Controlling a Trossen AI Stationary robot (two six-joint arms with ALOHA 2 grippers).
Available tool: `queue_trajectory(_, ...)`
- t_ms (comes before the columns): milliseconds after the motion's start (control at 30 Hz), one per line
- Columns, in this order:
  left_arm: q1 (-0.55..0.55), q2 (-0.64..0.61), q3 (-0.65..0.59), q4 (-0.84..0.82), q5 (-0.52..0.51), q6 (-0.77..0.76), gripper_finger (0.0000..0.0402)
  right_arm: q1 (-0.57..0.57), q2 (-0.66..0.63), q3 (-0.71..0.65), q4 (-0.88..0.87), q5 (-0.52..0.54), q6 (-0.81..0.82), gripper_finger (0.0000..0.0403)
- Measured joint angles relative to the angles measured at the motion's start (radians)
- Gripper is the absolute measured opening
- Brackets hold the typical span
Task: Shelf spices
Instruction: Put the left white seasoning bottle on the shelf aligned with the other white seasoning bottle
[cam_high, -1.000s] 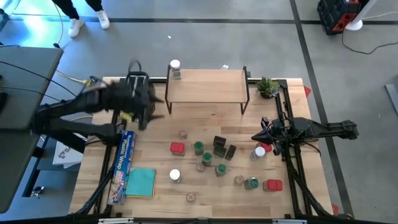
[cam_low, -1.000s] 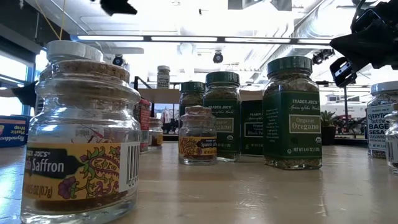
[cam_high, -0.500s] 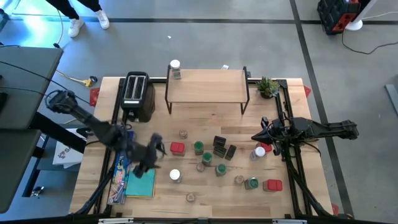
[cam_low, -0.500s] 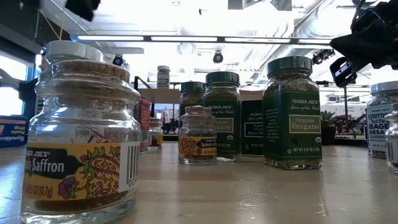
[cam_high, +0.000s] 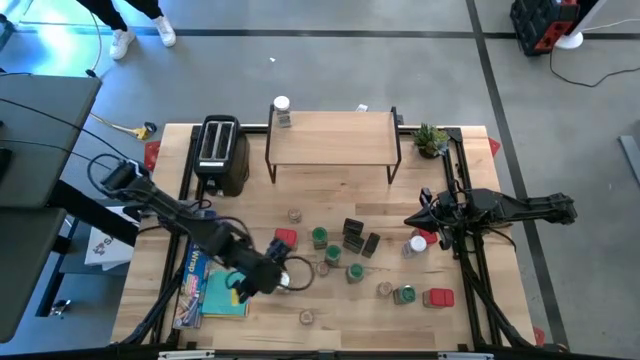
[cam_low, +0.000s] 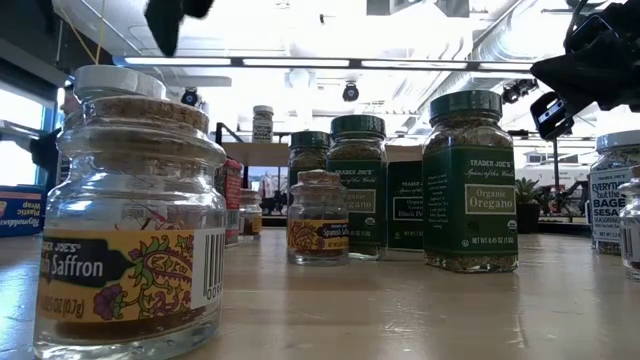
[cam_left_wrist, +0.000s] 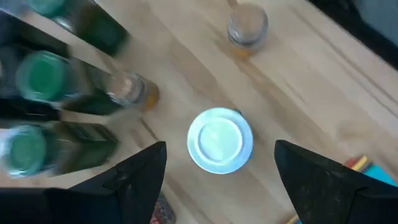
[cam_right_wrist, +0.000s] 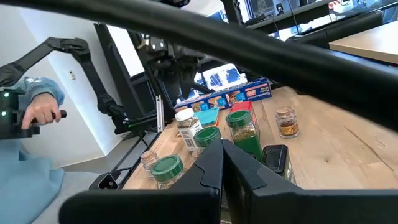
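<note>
While the left gripper (cam_left_wrist: 217, 180) hangs above the white-lidded jar (cam_left_wrist: 219, 139) with its fingers spread wide, it should drop straight down so the lid stays centred between them, then close gently. That jar stands on the surface (cam_high: 330, 310) beside the teal cloth (cam_high: 225, 292), well apart from the shelf (cam_high: 330, 138). Fingers clenched empty, the right gripper (cam_high: 412, 221) waits near the surface's right side.
</note>
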Motion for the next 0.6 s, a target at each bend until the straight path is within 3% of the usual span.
queue_trajectory(233, 0.061, 0.129, 0.077, -0.087, 0.047, 0.023, 0.03, 0.0, 0.0, 0.0, 0.0, 0.0, 0.0, 0.0)
queue_trajectory(400, 0.076, 0.156, 0.081, -0.089, 0.111, 0.023, 0.03, 0.0, 0.0, 0.0, 0.0, 0.0, 0.0, 0.0)
queue_trajectory(600, 0.075, 0.157, 0.081, -0.05, 0.113, -0.045, 0.0286, 0.0, 0.0, 0.0, 0.0, 0.0, 0.0, 0.0)
